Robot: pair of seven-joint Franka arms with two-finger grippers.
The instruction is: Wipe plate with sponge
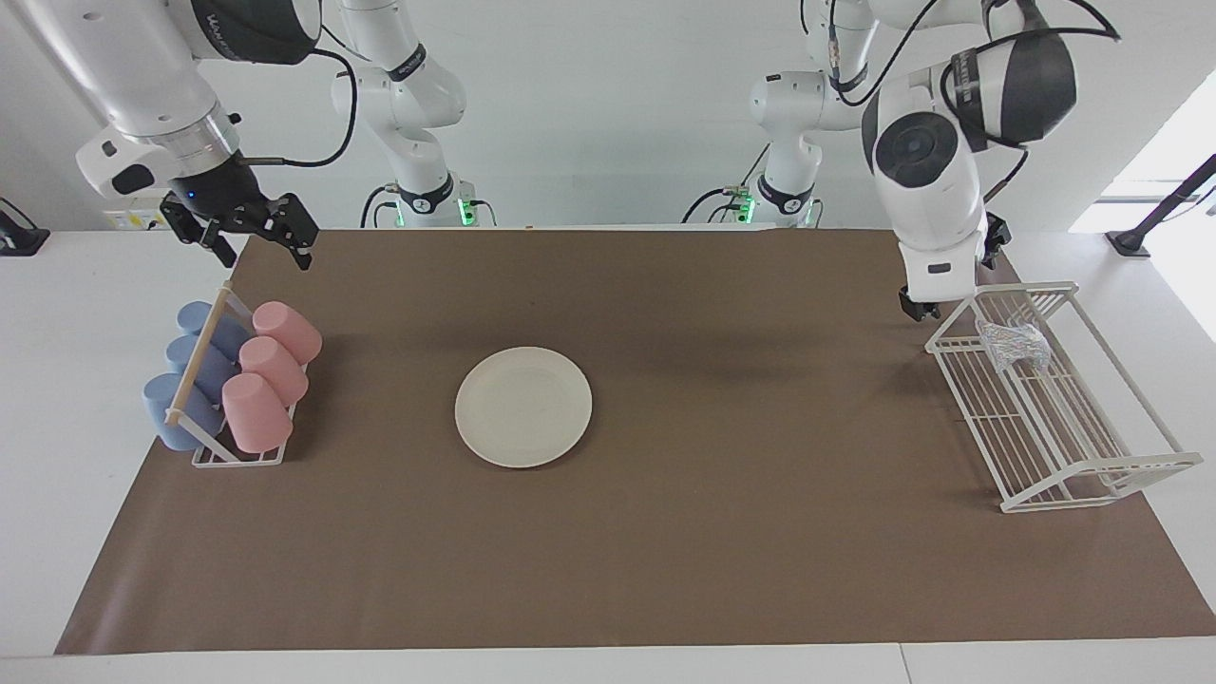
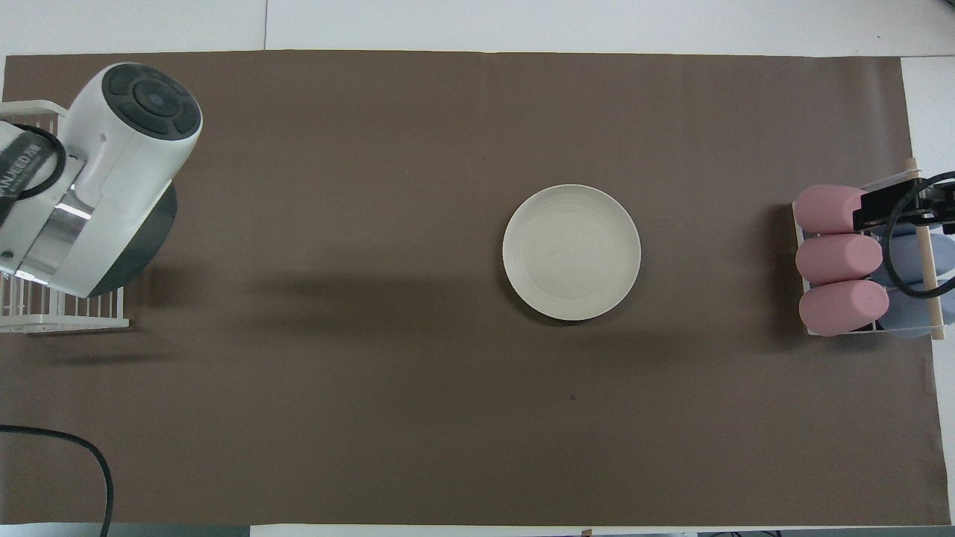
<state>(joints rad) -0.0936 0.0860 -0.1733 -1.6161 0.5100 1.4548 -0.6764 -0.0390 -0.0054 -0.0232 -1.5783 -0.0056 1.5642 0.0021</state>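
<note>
The cream-white plate [image 1: 523, 407] [image 2: 571, 252] lies flat in the middle of the brown mat. The silvery mesh sponge [image 1: 1015, 346] rests in the white wire rack [image 1: 1102, 465] at the left arm's end of the table. My left gripper [image 1: 923, 304] hangs over the mat beside the rack's corner nearest the robots, apart from the sponge and holding nothing; its wrist hides most of it. In the overhead view the left arm covers both it and the sponge. My right gripper [image 1: 252, 237] [image 2: 888, 209] waits open and empty in the air over the cup rack.
A wooden-barred rack [image 1: 237, 456] [image 2: 925, 253] with pink cups [image 1: 271, 366] and blue cups [image 1: 190, 370] lying in it stands at the right arm's end. The wire rack [image 2: 45, 319] shows partly under the left arm. Brown mat [image 1: 665, 551] surrounds the plate.
</note>
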